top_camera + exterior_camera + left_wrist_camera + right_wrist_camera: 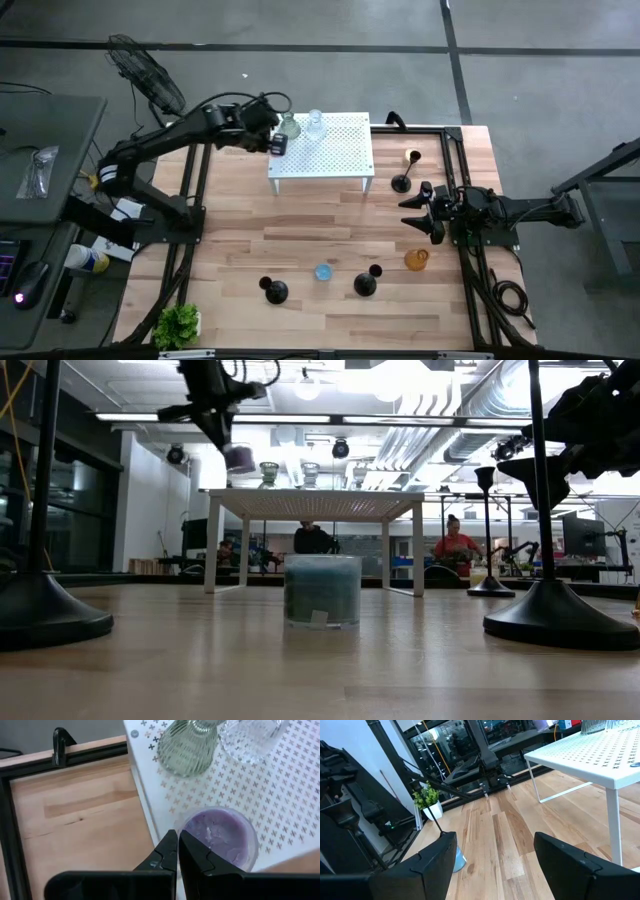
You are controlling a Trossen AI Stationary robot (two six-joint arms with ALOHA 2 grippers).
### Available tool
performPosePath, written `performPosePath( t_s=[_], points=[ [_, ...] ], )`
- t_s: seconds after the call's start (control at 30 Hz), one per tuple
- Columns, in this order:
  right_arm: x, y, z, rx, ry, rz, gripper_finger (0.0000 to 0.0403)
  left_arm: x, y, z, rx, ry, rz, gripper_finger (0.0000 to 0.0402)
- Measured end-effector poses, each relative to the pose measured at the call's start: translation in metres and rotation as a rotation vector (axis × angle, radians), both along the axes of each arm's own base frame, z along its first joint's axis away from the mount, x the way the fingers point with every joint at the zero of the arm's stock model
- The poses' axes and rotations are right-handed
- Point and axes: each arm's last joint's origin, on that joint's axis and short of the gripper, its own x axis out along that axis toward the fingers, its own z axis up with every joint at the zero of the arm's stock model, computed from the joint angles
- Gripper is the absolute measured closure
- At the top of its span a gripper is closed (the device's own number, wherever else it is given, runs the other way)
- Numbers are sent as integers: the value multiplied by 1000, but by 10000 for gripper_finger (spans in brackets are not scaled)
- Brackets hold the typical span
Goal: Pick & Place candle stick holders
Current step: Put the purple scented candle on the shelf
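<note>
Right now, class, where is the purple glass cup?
In the high view, the purple cup is pinched by the shut left gripper over the white stand's left edge, beside the greenish cup.

Pale striped wooden surface [300, 250]; white metal stand [335, 150] — punched with small crosses; ribbed greenish glass cup [190, 745]; round purple candle cup [222, 837]; blue glass cup [322, 591].

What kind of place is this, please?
Probably a robotics lab or workshop: a wooden table framed by two arm mounts, exposed ceiling ducts, and people at other workstations behind.
</note>
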Motion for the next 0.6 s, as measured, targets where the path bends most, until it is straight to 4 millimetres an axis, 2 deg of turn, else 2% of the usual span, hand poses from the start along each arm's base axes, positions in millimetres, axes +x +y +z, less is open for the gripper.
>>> performPosePath(
  t_s=[0.2,0.6],
  points=[
    [0,0,0,0,0,0,143,22,10,-12,-20,43,7,401],
    [0,0,0,0,1,0,143,36,17,-23,-40,51,21,401]
  ],
)
